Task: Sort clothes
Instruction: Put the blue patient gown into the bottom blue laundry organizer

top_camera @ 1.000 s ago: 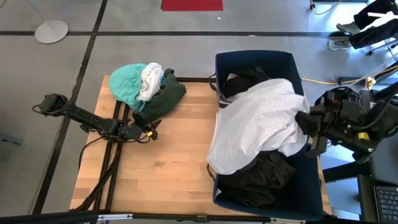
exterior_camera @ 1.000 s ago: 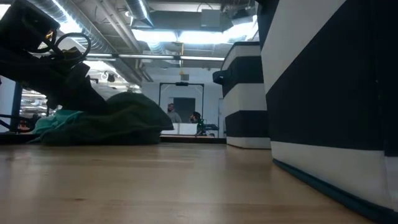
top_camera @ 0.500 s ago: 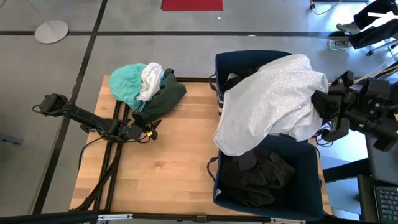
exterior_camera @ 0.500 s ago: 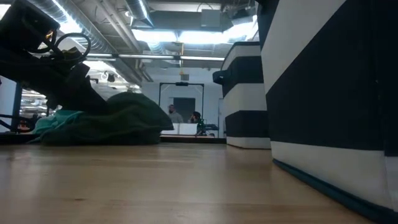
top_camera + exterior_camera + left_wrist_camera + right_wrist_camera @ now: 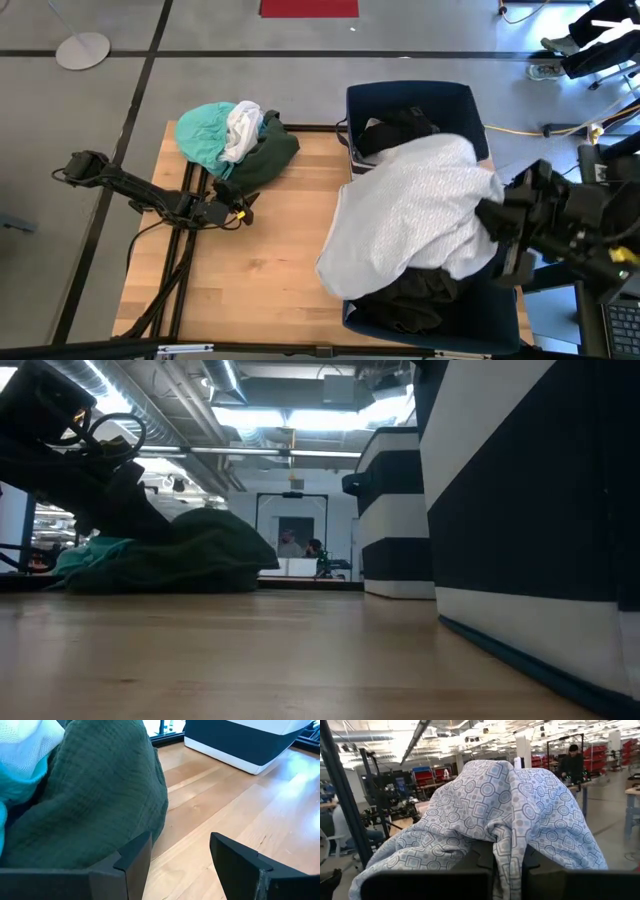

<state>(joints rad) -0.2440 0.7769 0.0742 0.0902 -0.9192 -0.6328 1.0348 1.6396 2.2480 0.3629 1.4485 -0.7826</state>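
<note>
A pile of clothes lies at the table's far left: a teal garment (image 5: 205, 132), a white one (image 5: 242, 128) and a dark green one (image 5: 262, 158). My left gripper (image 5: 240, 208) is held low over the table just near of the pile, open and empty, with the dark green garment (image 5: 85, 795) right before its fingers. My right gripper (image 5: 497, 218) is shut on a large white garment with a grey geometric print (image 5: 415, 215). It holds the garment above the two navy blue bins (image 5: 462, 98) on the table's right. Black clothes (image 5: 398, 128) lie in the bins. My right gripper pinches a bunched fold of the white printed garment (image 5: 508, 862) between its two fingers, coming level from the table's right side. The cloth is draped over and around the fingers (image 5: 470, 805). It hangs slack to the left over the bins, its left edge (image 5: 335, 270) past the near bin's left wall.
Two navy bins with white stripes (image 5: 520, 510) fill the table's right side. Bare wooden tabletop (image 5: 270, 260) lies between the pile and the bins. Cables run along the table's left part (image 5: 170, 270). People show in the room behind (image 5: 570, 765).
My right gripper has carried the white garment up and toward the far right, spreading it partly over the far bin. It has then swung back toward the near edge and the left. The cloth now hangs over the gap between the bins and the near bin's left wall. My left arm has kept still.
</note>
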